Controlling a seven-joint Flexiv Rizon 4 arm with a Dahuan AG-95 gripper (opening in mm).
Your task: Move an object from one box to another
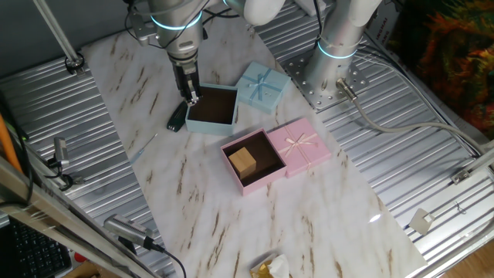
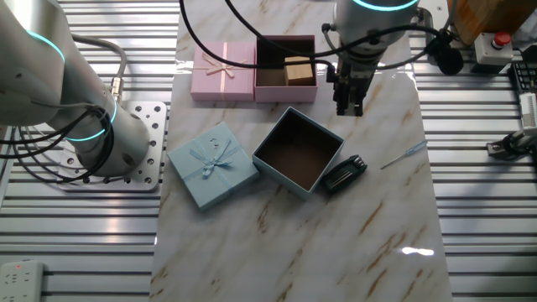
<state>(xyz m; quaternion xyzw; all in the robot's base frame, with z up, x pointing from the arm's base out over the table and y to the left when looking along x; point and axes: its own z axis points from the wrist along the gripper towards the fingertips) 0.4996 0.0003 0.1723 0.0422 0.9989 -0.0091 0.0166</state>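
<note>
On the marble tabletop [image 1: 309, 216], the light blue box [image 2: 298, 151] lies empty and the pink box [image 1: 253, 160] holds the tan cube [image 1: 242, 161]. One fixed view places the gripper [image 1: 189, 94] over the blue box's edge; the other shows it [image 2: 350, 102] between the boxes, jaws empty, their gap unclear.

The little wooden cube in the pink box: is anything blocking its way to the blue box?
Nothing visible does. The small tan wooden cube sits in the open square pink box tray; the square light blue box tray is uncovered and looks empty. Both lids lie beside their trays.
</note>
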